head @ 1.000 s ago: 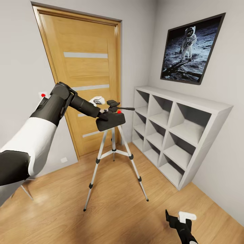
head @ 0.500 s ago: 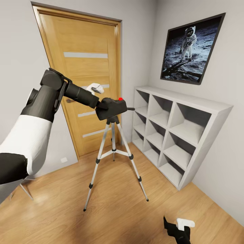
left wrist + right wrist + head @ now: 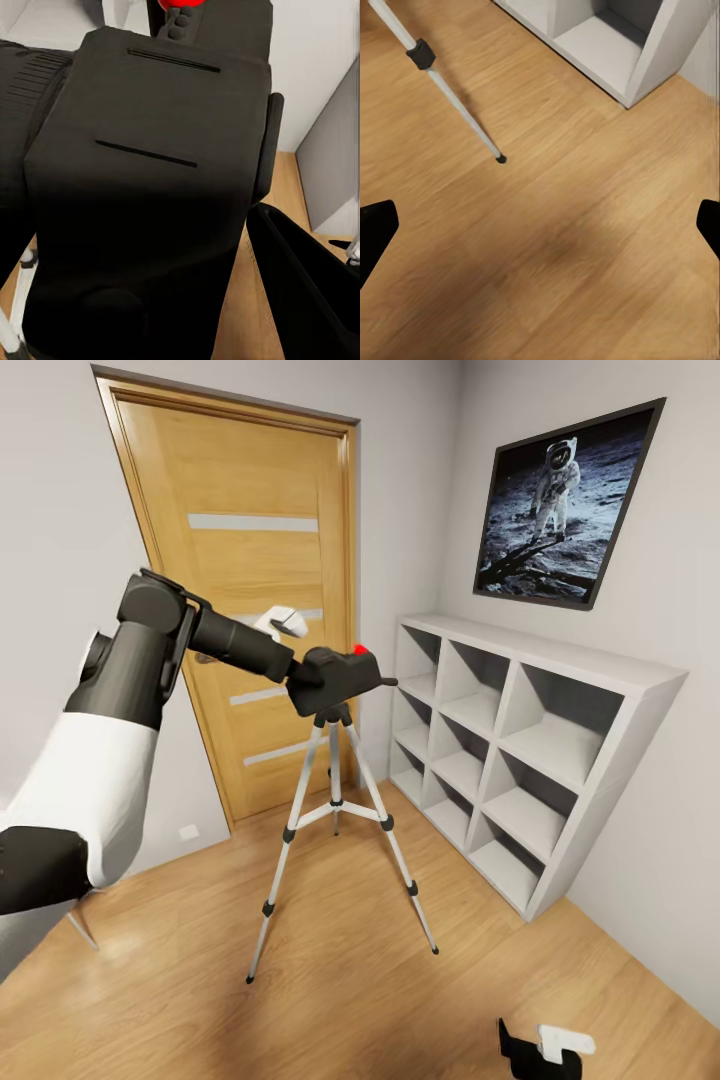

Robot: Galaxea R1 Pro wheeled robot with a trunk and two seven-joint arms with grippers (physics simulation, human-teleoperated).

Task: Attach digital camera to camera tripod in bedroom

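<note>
Left hand (image 3: 300, 682): clenched on the camera (image 3: 338, 675), which is held at its rear end, out in front of the door (image 3: 250, 560).
Camera position: directly over the tripod (image 3: 335, 810) head, apparently resting on or just above it; whether it is seated cannot be told.
Camera handling: judged rigid, light and smooth-sided, so a firm squeeze across the body is called for, clear of the lens and the red button (image 3: 361, 650).
Tripod handling: judged light and easily tipped on its three thin legs; downward pressure is best kept centred over the head.
Shelf (image 3: 520, 750): stands well apart from the tripod, against the wall under the picture (image 3: 565, 500).
Right hand (image 3: 545, 1050): low above the floor (image 3: 330, 1000), released, with nothing between the fingers.
Left wrist view: the camera (image 3: 150, 195) back is shown close up, with its seams and the button (image 3: 176, 6), detail lost in the head view.
Right wrist view: one tripod (image 3: 442, 82) foot planted on the floor (image 3: 555, 247) is seen, beside the shelf (image 3: 607, 37) corner.
</note>
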